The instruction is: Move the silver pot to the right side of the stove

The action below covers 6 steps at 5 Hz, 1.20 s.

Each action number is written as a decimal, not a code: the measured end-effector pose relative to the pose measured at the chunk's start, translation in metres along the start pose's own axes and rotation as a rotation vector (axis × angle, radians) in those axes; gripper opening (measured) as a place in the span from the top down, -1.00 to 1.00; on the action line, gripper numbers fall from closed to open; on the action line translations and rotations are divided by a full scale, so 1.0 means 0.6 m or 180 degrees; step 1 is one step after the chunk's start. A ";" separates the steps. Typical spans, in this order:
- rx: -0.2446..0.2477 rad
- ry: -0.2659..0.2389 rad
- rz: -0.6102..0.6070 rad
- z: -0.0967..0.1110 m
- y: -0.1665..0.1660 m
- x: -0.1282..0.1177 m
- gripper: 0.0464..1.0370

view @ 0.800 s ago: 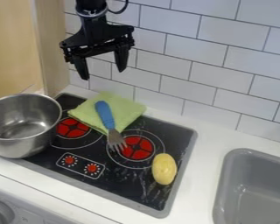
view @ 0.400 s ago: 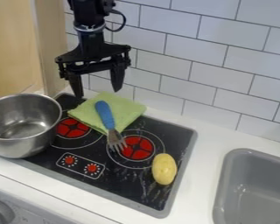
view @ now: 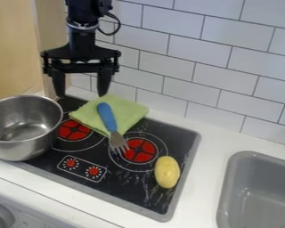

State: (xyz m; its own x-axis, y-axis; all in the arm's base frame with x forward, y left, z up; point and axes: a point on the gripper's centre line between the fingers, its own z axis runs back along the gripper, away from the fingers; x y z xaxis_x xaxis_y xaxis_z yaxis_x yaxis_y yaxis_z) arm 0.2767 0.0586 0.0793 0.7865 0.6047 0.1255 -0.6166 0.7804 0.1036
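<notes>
Silver pot (view: 33, 142): rests at nine o'clock on the stove (view: 124, 187), unmoved. Note the claw (view: 81, 95), spread and empty, just lowered and shifted toward seven o'clock; probably means lining up a grasp before carrying to three o'clock, near the potato (view: 167, 172).

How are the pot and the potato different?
The pot is silver and shiny, but the potato is dull yellow. The pot is big, round and hollow, while the potato is small, oval and solid-looking. The pot stands upright at the stove's left side; the potato lies on its side at the right. Neither is in the gripper.
</notes>
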 end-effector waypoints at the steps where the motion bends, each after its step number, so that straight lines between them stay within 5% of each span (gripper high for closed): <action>1: 0.0050 -0.0056 0.0129 -0.004 0.031 0.013 -0.92; 2: 0.0086 -0.0080 0.0148 -0.018 0.049 0.012 -0.92; 3: -0.0104 0.0045 0.0317 -0.035 0.063 0.018 -0.92; 6: -0.0222 0.0239 0.0301 -0.079 0.044 -0.005 -0.92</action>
State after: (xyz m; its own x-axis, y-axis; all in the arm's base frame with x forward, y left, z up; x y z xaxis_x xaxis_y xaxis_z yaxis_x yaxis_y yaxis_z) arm 0.2599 0.0852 0.0348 0.7271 0.6842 0.0571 -0.6861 0.7270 0.0258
